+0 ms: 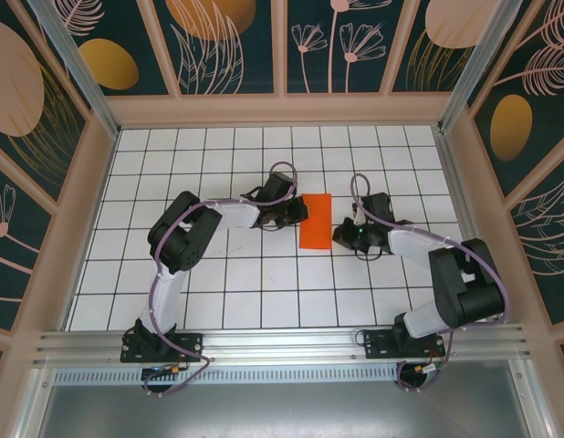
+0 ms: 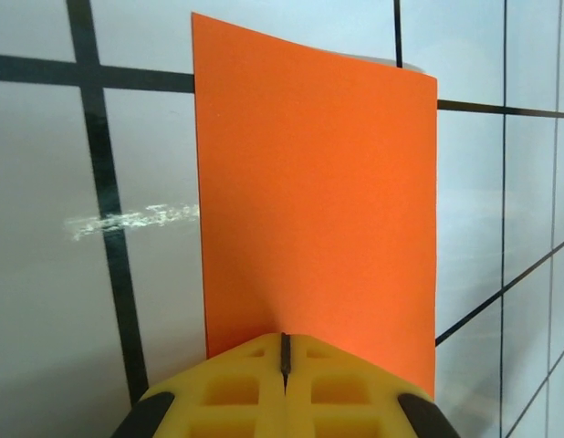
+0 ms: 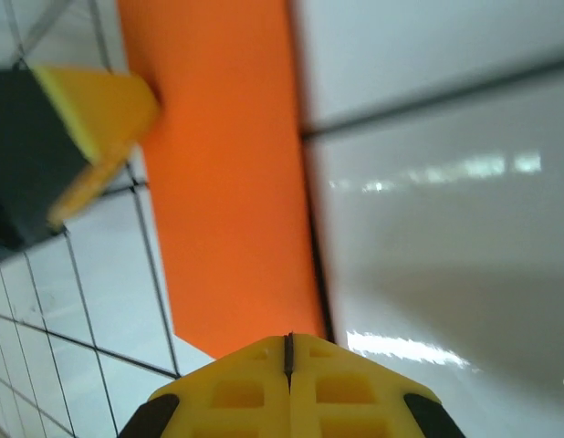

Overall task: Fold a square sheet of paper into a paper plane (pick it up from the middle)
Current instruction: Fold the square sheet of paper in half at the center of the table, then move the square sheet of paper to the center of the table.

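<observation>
Yellow fingertips (image 2: 236,388) of both arms sit closed against the square sheet of paper (image 1: 315,221), with 1 fold apparently done.

It lies near the middle of the table (image 1: 218,292), slightly toward the far edge, as a flat orange rectangle about half as wide as it is long, so I judge it halved along the centre. The left gripper (image 1: 298,212) meets its left edge and the right gripper (image 1: 339,235) its right edge. Both pincers are fully closed, and I cannot tell whether either pinches the paper. Nose corners, wing folds and the dart shape are left to do.
</observation>
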